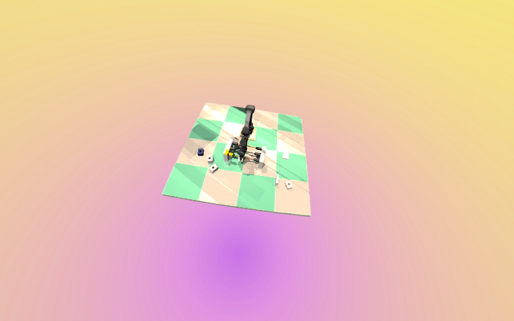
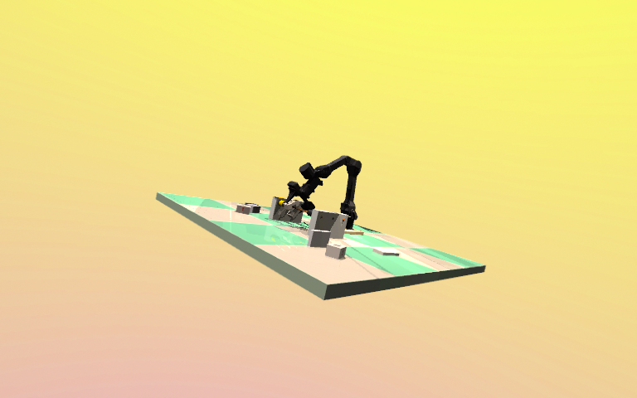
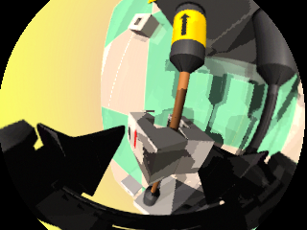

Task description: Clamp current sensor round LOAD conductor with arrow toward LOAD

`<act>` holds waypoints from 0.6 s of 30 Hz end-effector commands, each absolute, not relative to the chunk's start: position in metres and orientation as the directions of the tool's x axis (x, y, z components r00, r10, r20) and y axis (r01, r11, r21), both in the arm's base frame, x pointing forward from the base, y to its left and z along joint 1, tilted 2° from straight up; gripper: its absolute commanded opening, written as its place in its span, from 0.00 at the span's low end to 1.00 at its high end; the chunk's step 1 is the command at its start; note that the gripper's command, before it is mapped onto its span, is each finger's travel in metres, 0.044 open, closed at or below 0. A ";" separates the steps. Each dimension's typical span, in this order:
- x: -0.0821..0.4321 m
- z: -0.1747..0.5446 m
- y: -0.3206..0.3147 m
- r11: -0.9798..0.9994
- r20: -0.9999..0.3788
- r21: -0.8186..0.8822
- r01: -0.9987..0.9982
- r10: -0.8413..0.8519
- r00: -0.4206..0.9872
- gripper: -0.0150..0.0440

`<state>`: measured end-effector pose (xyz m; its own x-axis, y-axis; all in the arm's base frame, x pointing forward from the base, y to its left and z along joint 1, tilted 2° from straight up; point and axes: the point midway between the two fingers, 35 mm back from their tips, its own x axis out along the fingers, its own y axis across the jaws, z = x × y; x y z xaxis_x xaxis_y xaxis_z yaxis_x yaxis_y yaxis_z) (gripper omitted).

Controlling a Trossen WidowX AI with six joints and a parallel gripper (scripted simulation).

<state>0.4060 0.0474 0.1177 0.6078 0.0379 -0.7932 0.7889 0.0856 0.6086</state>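
The grey split-core sensor [image 3: 165,153] sits around a copper conductor [image 3: 180,96] in the wrist view; its two halves look spread, not shut together. A red mark shows on its left face; its arrow's direction cannot be read. The conductor ends at the top in a black sleeve with a yellow band [image 3: 194,33] [image 1: 230,154] [image 2: 281,202] bearing a black arrow; the word LOAD is not legible. My gripper [image 3: 157,133] [image 2: 296,205] is open, one finger on each side of the sensor. A small gap shows at the left finger; contact at the right finger cannot be told.
Two upright white walls [image 1: 261,159] [image 2: 274,209] carry the conductors. Another black-sleeved conductor [image 3: 274,53] runs close on the right. White blocks [image 1: 213,168] [image 1: 288,184] [image 2: 335,251], a navy block [image 1: 200,151], an upright slab [image 2: 318,238] and a flat plate [image 1: 286,154] [image 2: 386,251] lie around.
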 end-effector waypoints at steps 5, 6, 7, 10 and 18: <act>0.409 0.118 0.048 0.085 -0.787 0.617 0.782 0.039 0.616 0.84; 0.409 0.118 0.048 0.085 -0.787 0.617 0.782 0.039 0.616 0.83; 0.409 0.118 0.048 0.085 -0.787 0.617 0.782 0.039 0.616 0.82; 0.409 0.118 0.048 0.085 -0.787 0.617 0.782 0.039 0.616 0.79; 0.409 0.118 0.048 0.085 -0.787 0.617 0.782 0.039 0.616 0.63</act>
